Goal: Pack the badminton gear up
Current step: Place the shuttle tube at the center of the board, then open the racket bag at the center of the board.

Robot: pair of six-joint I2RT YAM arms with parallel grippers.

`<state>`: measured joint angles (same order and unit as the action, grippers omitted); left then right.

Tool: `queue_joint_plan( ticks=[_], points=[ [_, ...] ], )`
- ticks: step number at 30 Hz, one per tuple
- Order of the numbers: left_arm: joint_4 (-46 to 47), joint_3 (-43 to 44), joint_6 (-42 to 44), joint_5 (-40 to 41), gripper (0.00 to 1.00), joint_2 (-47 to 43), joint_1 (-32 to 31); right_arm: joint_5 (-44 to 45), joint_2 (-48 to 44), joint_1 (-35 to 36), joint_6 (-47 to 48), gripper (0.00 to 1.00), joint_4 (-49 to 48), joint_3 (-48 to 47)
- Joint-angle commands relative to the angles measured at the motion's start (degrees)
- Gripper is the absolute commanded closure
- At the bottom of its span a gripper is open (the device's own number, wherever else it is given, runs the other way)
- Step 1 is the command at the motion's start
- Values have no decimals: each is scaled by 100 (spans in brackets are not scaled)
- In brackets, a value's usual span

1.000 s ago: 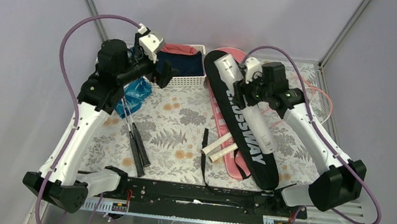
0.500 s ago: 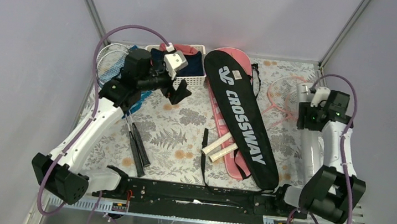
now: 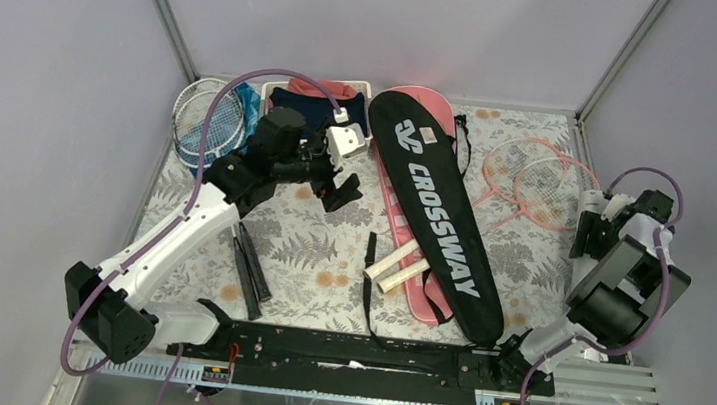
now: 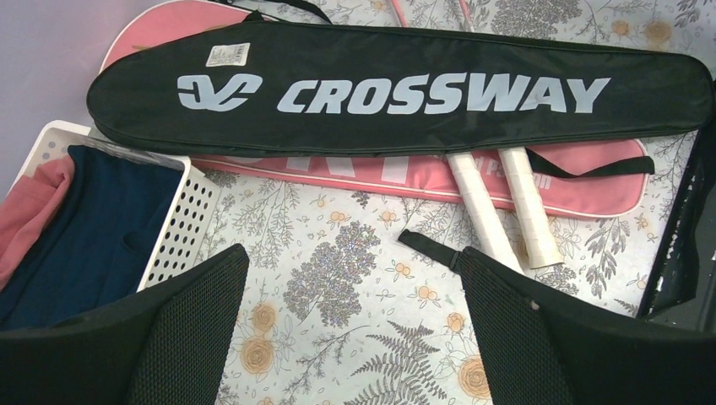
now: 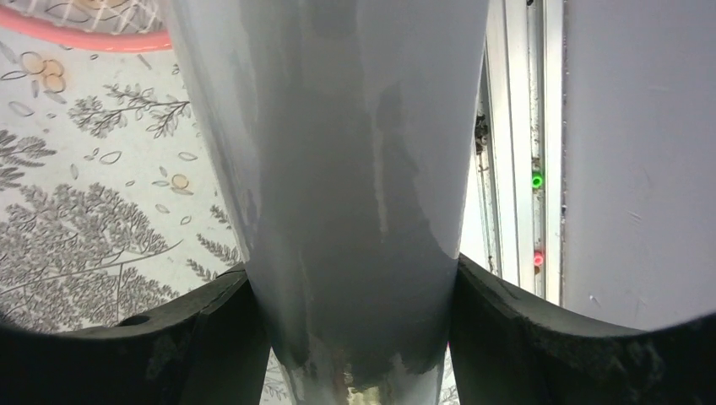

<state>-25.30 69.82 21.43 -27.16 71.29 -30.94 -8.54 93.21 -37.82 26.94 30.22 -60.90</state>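
Lilac-grey walls close in a floral tabletop (image 3: 329, 250) with the two arms bolted at its near edge. At the far left corner lie the white-strung rackets (image 3: 205, 111), heads one over the other, their shafts running towards the near edge to the black handles (image 3: 249, 269). Just right of the heads stands the white basket (image 4: 181, 219) with navy cloth (image 4: 93, 228) and a reddish piece inside. The left gripper (image 4: 350, 295) hovers above bare tabletop in front of the basket, jaws spread wide with nothing between them. Right of it the black CROSSWAY bag (image 3: 438, 221) lies on a slant from the far middle to the near edge, resting on top of the pink bag (image 4: 583, 181), whose edge shows along its left side. Two white handles (image 3: 396, 267) poke out from between the bags, near a loose black strap (image 3: 370, 254). Further right, two pink rackets (image 3: 538, 176) lie flat with their heads overlapping. At the right edge the folded right arm holds its right gripper (image 5: 355, 337) clamped on the white shuttlecock tube (image 5: 355, 169), both black fingers pressed against its sides, the tube over the tabletop's right margin beside the metal rail.
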Motion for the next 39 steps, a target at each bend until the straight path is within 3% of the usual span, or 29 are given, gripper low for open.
queue_joint_plan(
  ticks=[1,4,6,7,19,25,32,39],
  points=[
    [172,-91,188,176,1,52,-78,302,373,51,-123,37,-261,-372],
    [210,-162,202,178,1,60,-96,306,571,54,-215,20,-280,-548],
    [256,-230,239,197,1,87,-109,110,601,56,-269,3,-200,-675],
    [262,-241,265,218,1,116,-121,14,563,56,-308,1,-169,-717],
    [682,-345,5,662,1,537,-202,-1955,-487,298,-546,0,289,-996],
    [1009,-340,-489,1134,1,728,-193,-2339,-862,1604,-483,0,-177,-626],
    [1037,-259,-1032,1055,1,613,319,-2563,117,3001,-820,0,-580,-1005],
    [1045,-428,-1168,642,1,361,667,-2343,1491,3611,-962,6,-469,-1998]
  ],
)
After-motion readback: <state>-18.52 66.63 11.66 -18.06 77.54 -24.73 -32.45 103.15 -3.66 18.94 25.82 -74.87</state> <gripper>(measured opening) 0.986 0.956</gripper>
